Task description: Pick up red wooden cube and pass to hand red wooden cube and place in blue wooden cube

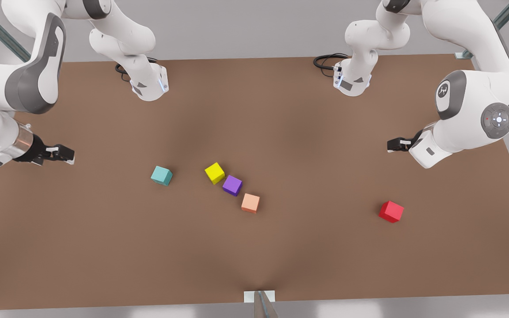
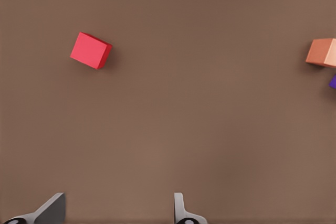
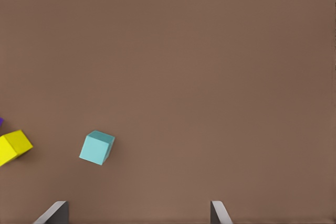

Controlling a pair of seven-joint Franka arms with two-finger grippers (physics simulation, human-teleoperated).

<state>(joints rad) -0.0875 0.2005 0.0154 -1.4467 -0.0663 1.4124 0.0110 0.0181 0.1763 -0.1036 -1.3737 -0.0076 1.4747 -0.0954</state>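
Red wooden cube (image 1: 391, 211): we see it on the brown table (image 1: 281, 256), alone toward the front view's right, well apart from the other cubes.
Blue wooden cube (image 1: 161, 175): left of the yellow cube (image 1: 214, 172); purple cube (image 1: 232, 185) and salmon cube (image 1: 250, 203) continue that row.
Left gripper (image 1: 392, 144): at the front view's right, fingers spread, holding nothing, farther back than the red cube.
Right gripper (image 1: 64, 154): at the front view's left, fingers spread, holding nothing, left of the blue cube.

The red wooden cube (image 1: 391, 211) is observed resting flat on the brown surface (image 1: 307, 132), alone toward the front view's right, slightly rotated. The blue wooden cube (image 1: 161, 175), teal with matte faces, is seated left of centre, well apart from it, likewise rotated.
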